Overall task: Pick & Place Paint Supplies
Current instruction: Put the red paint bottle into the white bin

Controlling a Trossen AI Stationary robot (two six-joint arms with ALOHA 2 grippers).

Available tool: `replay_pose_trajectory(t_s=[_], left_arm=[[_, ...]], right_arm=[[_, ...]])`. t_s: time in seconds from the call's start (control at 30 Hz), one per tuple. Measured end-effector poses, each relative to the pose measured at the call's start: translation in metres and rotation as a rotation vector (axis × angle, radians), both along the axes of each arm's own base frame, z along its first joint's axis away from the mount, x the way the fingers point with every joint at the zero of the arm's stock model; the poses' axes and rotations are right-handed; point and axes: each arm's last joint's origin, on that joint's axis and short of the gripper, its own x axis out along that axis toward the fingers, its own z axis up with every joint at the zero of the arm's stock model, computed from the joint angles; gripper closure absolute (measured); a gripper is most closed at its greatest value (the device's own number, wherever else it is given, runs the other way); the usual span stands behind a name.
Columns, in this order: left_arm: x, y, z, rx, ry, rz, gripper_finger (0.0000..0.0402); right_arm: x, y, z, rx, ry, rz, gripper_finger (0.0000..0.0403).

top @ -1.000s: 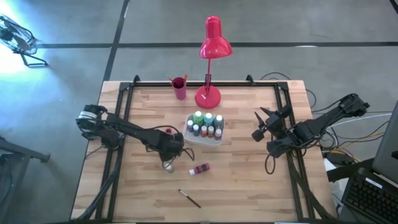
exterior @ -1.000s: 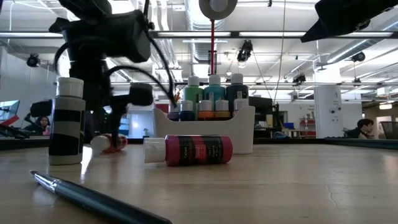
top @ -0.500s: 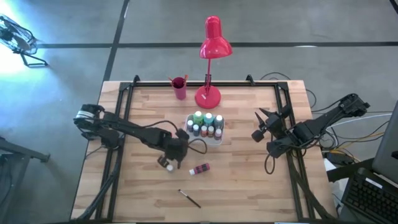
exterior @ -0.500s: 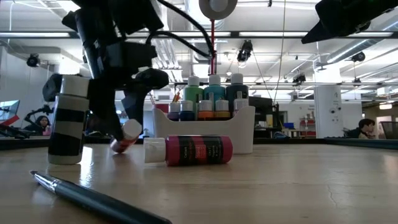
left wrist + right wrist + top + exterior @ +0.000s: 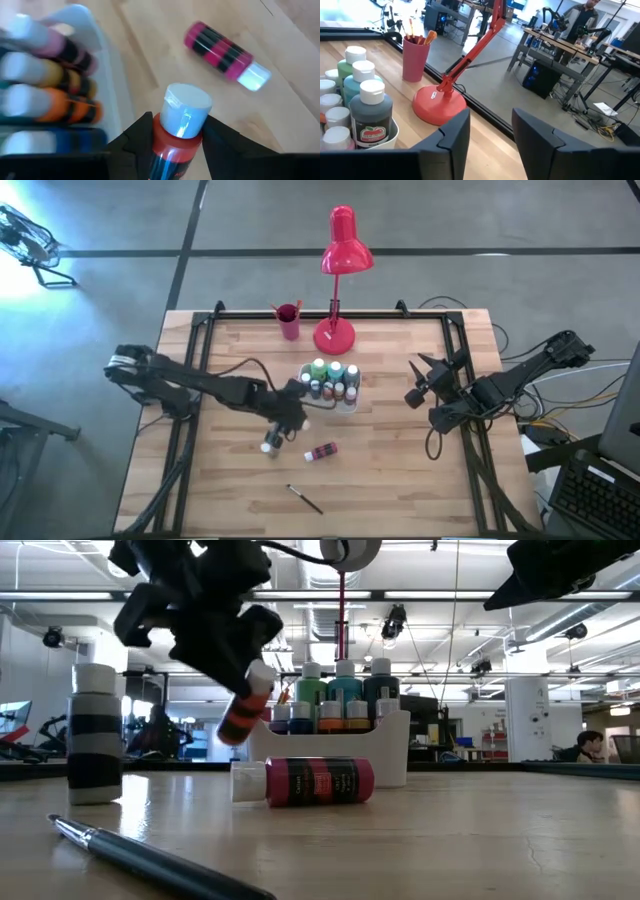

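A small red paint bottle [image 5: 243, 710] with a pale cap hangs above the table, with my left gripper [image 5: 172, 131] shut on it, just left of the white tray [image 5: 347, 408] that holds several upright paint bottles. A pink bottle [image 5: 322, 451] lies on its side on the table near the tray. A black-and-white bottle [image 5: 270, 445] stands on its base beside it. A thin dark brush [image 5: 305, 498] lies flat near the front edge. My right gripper [image 5: 413, 380] hovers open at the table's right side, with nothing between its fingers [image 5: 455, 137]. My left gripper pinches the red bottle between its two fingers at the red shoulder [image 5: 171, 142], just below the pale cap. The fingers slant down from the table's left side and lie across the bottle. The bottle is lifted clear of the table, tilted, its cap [image 5: 262, 675] uppermost and leaning toward the tray.
A red desk lamp [image 5: 338, 280] stands at the back middle, and a red cup [image 5: 288, 320] with brushes stands to its left. A black frame runs round the table's edges. Bare wood lies between the tray and my right gripper.
My left gripper has risen and gone toward the tray with the red bottle while its wrist rolled. The bottle lay on its side on the table; it has been lifted clear and now hangs tilted with its cap up.
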Motion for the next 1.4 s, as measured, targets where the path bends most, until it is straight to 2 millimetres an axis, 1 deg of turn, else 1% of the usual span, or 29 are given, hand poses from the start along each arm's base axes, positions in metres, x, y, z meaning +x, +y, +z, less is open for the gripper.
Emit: replay_pose_trajectory(t_s=[0.17,0.27,0.43,0.6,0.73,0.83,0.93,1.03,1.2,1.33,1.4], left_arm=[[-0.007,0.013,0.016,-0.005,-0.057,0.051,0.0262],[-0.009,0.02,0.026,-0.009,-0.109,0.097,0.0262],[-0.008,0.027,0.046,-0.031,-0.272,0.153,0.0262],[-0.013,0.029,0.054,-0.074,-0.309,0.188,0.0262],[-0.013,0.034,0.058,-0.111,-0.357,0.297,0.0262],[-0.01,0.034,0.053,-0.148,-0.453,0.333,0.0262],[-0.013,0.035,0.039,-0.188,-0.538,0.348,0.0262],[-0.019,0.037,0.023,-0.204,-0.619,0.416,0.0262],[-0.034,0.04,0.005,-0.265,-0.819,0.488,0.0262],[-0.045,0.042,-0.012,-0.292,-0.838,0.551,0.0262],[-0.048,0.043,-0.015,-0.315,-0.847,0.569,0.0262]], right_arm=[[0.0,0.0,0.0,0.0,0.0,0.0,0.0255],[0.0,0.0,0.0,0.001,0.0,0.0,0.026],[0.0,0.0,-0.001,0.001,0.001,0.0,0.0277],[0.0,0.0,-0.001,0.002,0.001,0.001,0.029],[0.0,0.0,-0.001,0.004,0.0,0.001,0.0296],[0.0,0.0,-0.001,0.004,0.0,0.001,0.03],[0.0,0.0,-0.002,0.003,0.001,0.001,0.0302],[0.0,0.0,-0.002,0.009,0.005,0.006,0.0303],[0.0,0.0,-0.003,0.008,0.007,0.006,0.0291],[0.0,0.0,-0.003,0.01,0.003,0.005,0.0278],[0.0,0.0,-0.003,0.01,0.001,0.005,0.0272]])
